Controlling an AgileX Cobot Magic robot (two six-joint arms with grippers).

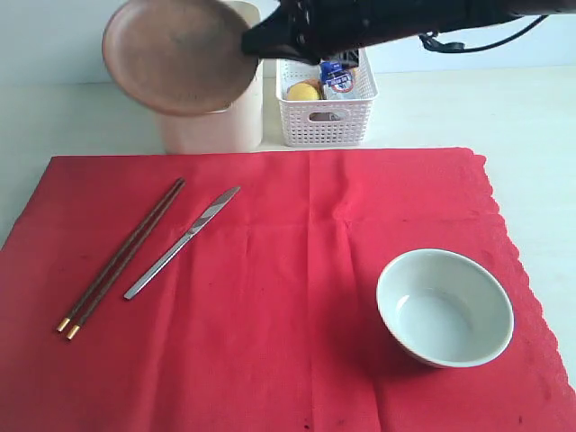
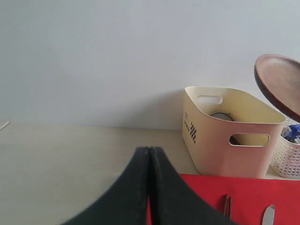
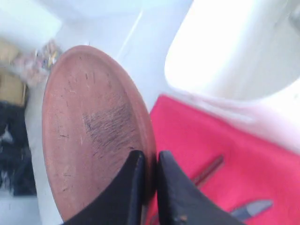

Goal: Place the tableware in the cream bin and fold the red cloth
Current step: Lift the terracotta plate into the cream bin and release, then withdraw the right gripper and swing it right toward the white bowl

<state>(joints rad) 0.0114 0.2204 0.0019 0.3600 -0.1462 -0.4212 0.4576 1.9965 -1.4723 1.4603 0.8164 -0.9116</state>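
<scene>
Plate [image 1: 175,54] pinched by right fingers [image 3: 131,197] near cream bin [image 2: 220,150]; left fingers [image 2: 136,187] pressed together, empty.

On the cloth [image 1: 306,297] the chopsticks [image 1: 121,259] and knife [image 1: 180,243] lie left, the bowl [image 1: 445,306] right — behind it the bin [image 1: 211,130] stands left of the basket [image 1: 326,112], the plate [image 1: 175,54] over the bin.

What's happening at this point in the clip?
The right tool grips the round brown plate by its rim, raised and tilted up by the cream bin. The left tool is shut on nothing, away from the bin. The chopsticks, knife and bowl lie on the red cloth, which is spread flat, not yet folded. Something metallic, likely the cup, already sits in the bin.
</scene>
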